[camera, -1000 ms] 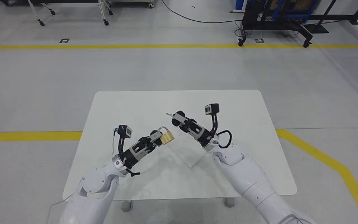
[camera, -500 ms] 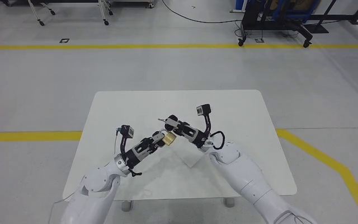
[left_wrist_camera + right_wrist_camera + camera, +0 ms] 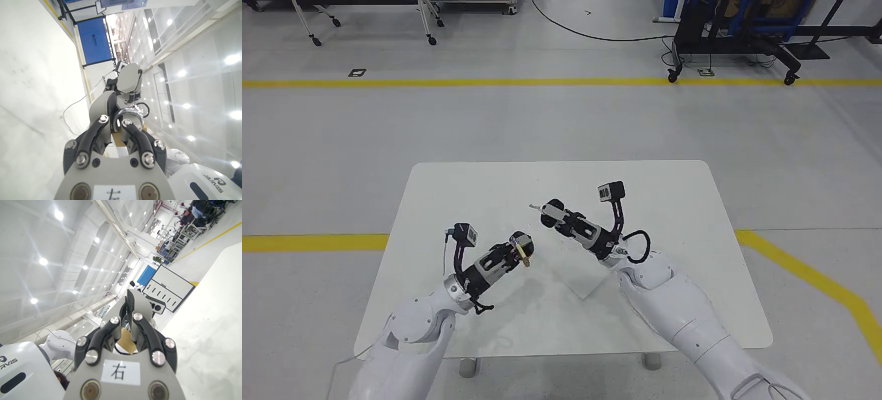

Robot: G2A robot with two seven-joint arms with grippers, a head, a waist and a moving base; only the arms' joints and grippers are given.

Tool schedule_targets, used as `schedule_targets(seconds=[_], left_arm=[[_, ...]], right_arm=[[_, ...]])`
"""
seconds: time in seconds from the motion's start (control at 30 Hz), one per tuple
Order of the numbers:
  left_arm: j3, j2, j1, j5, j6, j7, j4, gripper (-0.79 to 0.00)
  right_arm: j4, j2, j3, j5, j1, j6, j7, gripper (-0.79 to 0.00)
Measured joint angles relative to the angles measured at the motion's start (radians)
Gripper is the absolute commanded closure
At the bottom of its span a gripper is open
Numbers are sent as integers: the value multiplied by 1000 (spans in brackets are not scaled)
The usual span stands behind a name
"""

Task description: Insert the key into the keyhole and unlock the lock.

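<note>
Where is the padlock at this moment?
In the top view the brass padlock sits in the left gripper above the white table, apart from the right gripper and its key.

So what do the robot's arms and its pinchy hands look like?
The left arm and right arm have smooth white shells. The left gripper and right gripper have grey fingers, black curved links, silver screws and a white label. A black cable loops at the right wrist.

You see a white table (image 3: 672, 200) on a grey floor (image 3: 542, 125) marked with yellow lines (image 3: 442, 83). A black wheeled frame (image 3: 732, 55) stands well beyond it. Round ceiling lights (image 3: 43, 261) illuminate the white-walled hall.
</note>
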Motion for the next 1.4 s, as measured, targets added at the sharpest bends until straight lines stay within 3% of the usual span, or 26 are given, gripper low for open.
schedule_targets(seconds=[0.17,0.4,0.63,0.8,1.17,1.4], left_arm=[[3,-5,-26,-43,192,115,10,0],[17,-8,-80,-68,365,142,10,0],[16,-12,-73,-93,351,164,14,0],[33,-26,-51,-167,246,249,17,0],[68,-42,-13,-29,60,451,-8,0],[71,-44,2,36,45,476,-27,0]], right_arm=[[-32,15,48,-117,-27,11,-51,0],[-99,30,87,-270,-70,54,-106,0],[-100,30,87,-275,-70,61,-109,0],[-162,37,90,-417,-105,174,-143,0],[-258,37,48,-527,-161,311,-168,0],[-256,33,28,-507,-151,311,-160,0]])
